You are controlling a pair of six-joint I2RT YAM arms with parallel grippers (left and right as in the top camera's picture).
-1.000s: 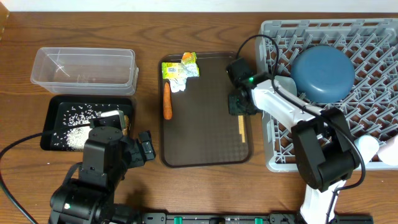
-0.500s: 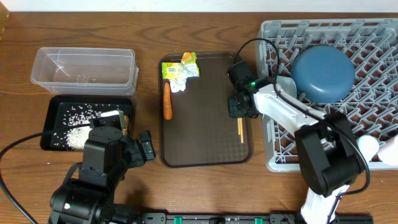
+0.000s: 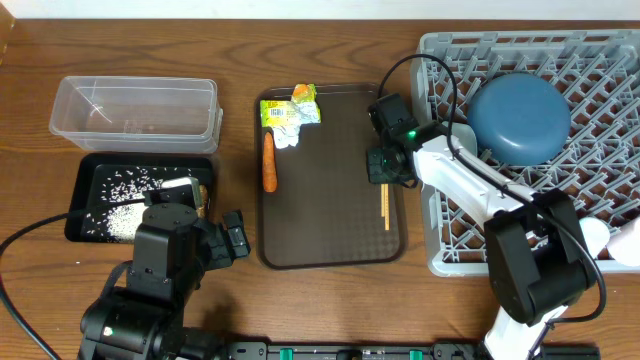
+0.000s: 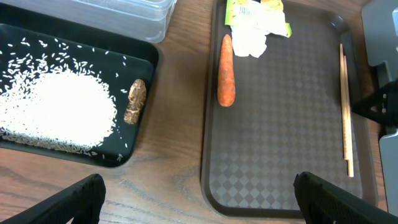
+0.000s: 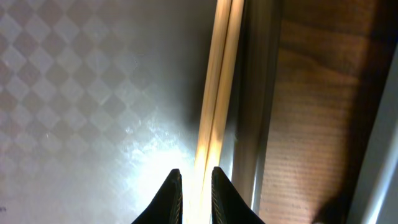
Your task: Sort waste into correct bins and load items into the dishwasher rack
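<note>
We have our right fingers (image 5: 172, 200) nearly shut above the chopsticks (image 3: 384, 211) lying along the right edge of the serving tray (image 3: 325, 215), likely to lift them toward the dishwasher rack (image 3: 610, 70) beside it, while our left fingers (image 4: 65, 202) hover wide apart, empty.

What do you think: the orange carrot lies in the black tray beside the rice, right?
Not quite. The carrot lies on the dark brown serving tray, near the wrapper, not in the black tray. The rice is in the black tray, as you said. The left wrist view shows it.
</note>
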